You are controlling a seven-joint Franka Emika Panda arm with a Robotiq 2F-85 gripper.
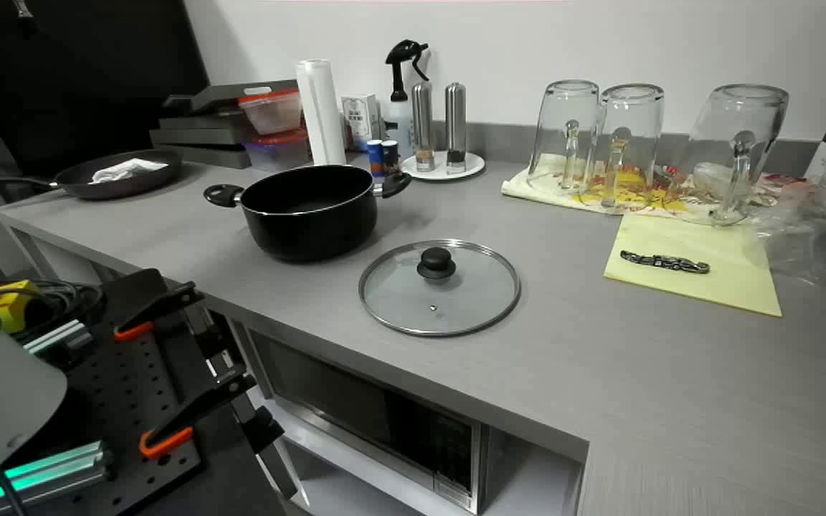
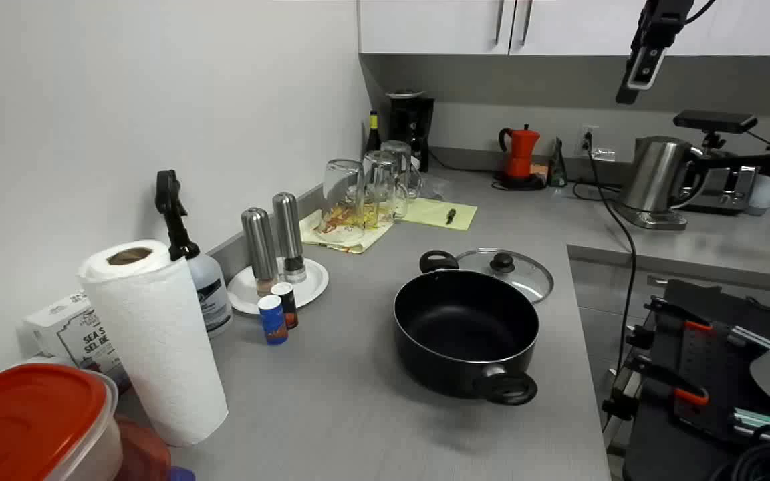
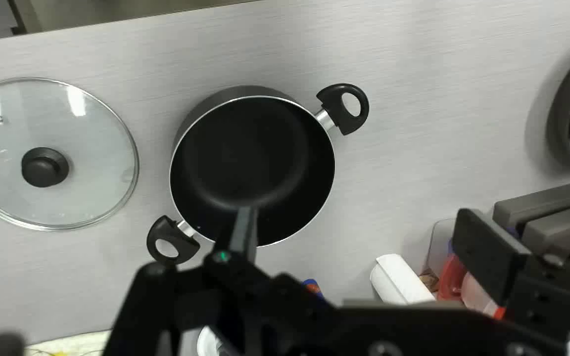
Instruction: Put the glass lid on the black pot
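Observation:
The glass lid [image 1: 402, 290] lies flat on the grey counter, black knob up, beside the black pot [image 1: 309, 233]. In an exterior view the lid [image 2: 535, 274] is partly hidden behind the pot [image 2: 465, 381]. The pot stands upright, uncovered, and its inside looks empty. In the wrist view the lid [image 3: 92, 188] is at the left and the pot [image 3: 250, 153] is in the middle. My gripper [image 3: 358, 215] is open, with its fingers wide apart and nothing between them. It is high above the counter in an exterior view [image 2: 637, 83], touching neither lid nor pot.
A paper towel roll [image 2: 158, 347], steel grinders on a white plate [image 1: 474, 166] and small shakers [image 2: 273, 321] stand near the wall. Glass mugs [image 1: 563, 136] stand on a cloth. A frying pan [image 1: 87, 188] lies beyond the pot. The counter's front edge runs close to pot and lid.

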